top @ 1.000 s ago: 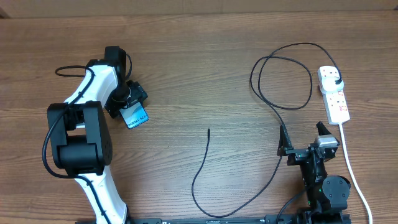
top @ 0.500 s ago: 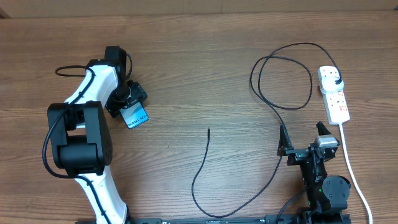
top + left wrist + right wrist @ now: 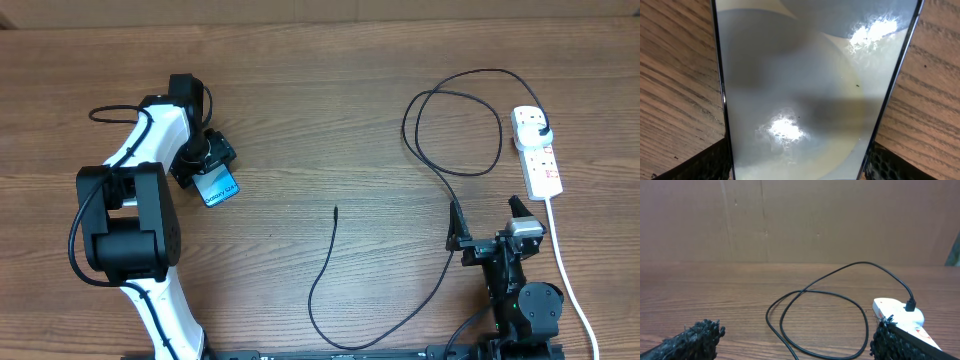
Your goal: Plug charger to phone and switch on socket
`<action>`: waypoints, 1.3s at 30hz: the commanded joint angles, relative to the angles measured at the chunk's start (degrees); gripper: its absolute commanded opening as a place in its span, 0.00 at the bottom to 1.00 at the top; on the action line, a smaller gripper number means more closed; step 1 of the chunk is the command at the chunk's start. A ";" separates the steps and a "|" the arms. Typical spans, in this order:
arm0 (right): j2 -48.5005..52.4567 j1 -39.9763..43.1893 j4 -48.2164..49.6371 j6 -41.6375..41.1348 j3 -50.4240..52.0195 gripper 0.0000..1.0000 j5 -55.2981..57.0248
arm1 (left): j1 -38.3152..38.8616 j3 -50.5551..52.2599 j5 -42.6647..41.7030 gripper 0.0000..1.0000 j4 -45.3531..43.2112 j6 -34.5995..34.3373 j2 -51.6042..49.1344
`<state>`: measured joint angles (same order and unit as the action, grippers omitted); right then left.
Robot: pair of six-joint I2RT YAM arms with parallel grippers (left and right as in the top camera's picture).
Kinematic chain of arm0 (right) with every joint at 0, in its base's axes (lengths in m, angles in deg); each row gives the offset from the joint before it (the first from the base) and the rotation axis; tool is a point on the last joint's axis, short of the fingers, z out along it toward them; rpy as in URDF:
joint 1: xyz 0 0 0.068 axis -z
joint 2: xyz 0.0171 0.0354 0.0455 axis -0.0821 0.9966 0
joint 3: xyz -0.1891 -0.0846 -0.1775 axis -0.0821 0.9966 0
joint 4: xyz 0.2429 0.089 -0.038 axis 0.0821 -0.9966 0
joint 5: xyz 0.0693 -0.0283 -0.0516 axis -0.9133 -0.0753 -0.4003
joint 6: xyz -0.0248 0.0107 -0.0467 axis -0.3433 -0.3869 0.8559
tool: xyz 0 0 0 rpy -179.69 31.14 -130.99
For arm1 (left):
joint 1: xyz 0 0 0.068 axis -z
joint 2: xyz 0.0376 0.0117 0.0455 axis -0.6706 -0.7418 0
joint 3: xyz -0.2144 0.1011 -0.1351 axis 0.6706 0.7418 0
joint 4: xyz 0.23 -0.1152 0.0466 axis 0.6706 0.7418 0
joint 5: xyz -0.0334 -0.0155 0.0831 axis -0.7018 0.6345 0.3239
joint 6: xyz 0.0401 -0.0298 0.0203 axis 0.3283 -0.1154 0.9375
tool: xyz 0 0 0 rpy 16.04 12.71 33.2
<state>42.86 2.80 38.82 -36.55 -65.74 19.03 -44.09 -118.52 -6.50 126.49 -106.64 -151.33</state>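
Left arm [image 3: 140, 190] comes up the left side of the wooden table [image 3: 300, 100] and folds back over itself, wrist aimed down. The left gripper [image 3: 210, 170] is clamped on the phone [image 3: 220, 188], blue screen up, poking out toward the near right; in the wrist view its long edges sit snug against both fingers [image 3: 710, 162]. Can't tell if it's resting on the wood.

Mid-table, well away from the phone, the charger [image 3: 335, 212] lies loose with its connector tip bare; the cable swings toward the near edge, climbs just beside the right gripper [image 3: 487, 222], loops, and ends at the black plug [image 3: 541, 127] seated in the far end of the socket [image 3: 543, 168]. The socket's white cord [image 3: 565, 265] trails down the right edge.

Right arm is tucked low at the near edge, gripper level and facing the far side; its fingers [image 3: 690, 340] are spread wide, holding nothing.
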 commanded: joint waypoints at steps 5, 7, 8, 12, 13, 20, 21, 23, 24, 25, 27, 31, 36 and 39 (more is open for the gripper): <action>-0.48 -0.33 0.33 0.24 0.59 1.00 0.55 | 0.13 1.05 1.73 0.79 -0.02 -0.31 -1.05; -0.48 -0.33 0.33 0.24 0.59 1.00 0.55 | 0.13 1.05 1.73 0.79 -0.02 -0.31 -1.05; -0.48 -0.33 0.31 0.24 0.59 1.00 0.55 | 0.13 1.05 1.73 0.78 0.00 -0.31 -1.05; -0.48 -0.33 0.33 0.24 0.59 1.00 0.55 | 0.13 1.07 1.73 0.74 0.00 -0.31 -1.05; -0.48 -0.33 0.33 0.24 0.59 1.00 0.55 | 0.13 1.05 1.73 0.73 0.00 -0.31 -1.05; -0.48 -0.33 0.33 0.24 0.59 1.00 0.55 | 0.13 1.05 1.73 0.64 0.00 -0.31 -1.05; -0.48 -0.33 0.33 0.24 0.59 1.00 0.55 | 0.13 1.05 1.73 0.63 0.00 -0.28 -1.05; -0.48 -0.33 0.33 0.24 0.59 1.00 0.55 | 0.13 1.05 1.73 0.60 0.00 -0.31 -1.05; -0.48 -0.33 0.33 0.24 0.59 1.00 0.55 | 0.13 1.05 1.73 0.57 0.00 -0.31 -1.05; -0.48 -0.33 0.33 0.24 0.59 1.00 0.55 | 0.13 1.05 1.73 0.55 0.00 -0.31 -1.05; -0.48 -0.33 0.33 0.24 0.59 1.00 0.55 | 0.13 1.05 1.73 0.47 0.00 -0.28 -1.05; -0.48 -0.33 0.31 0.24 0.59 1.00 0.55 | 0.13 1.05 1.73 0.34 0.00 -0.31 -1.05; -0.48 -0.33 0.33 0.24 0.59 1.00 0.55 | 0.13 1.05 1.70 0.15 0.07 -0.31 -1.05; -0.48 -0.33 0.31 0.24 0.59 1.00 0.55 | 0.13 1.05 1.75 0.10 -0.04 -0.31 -1.05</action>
<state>42.86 2.78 38.82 -36.55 -65.74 19.01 -44.07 -118.52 -6.39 126.49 -106.62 -151.33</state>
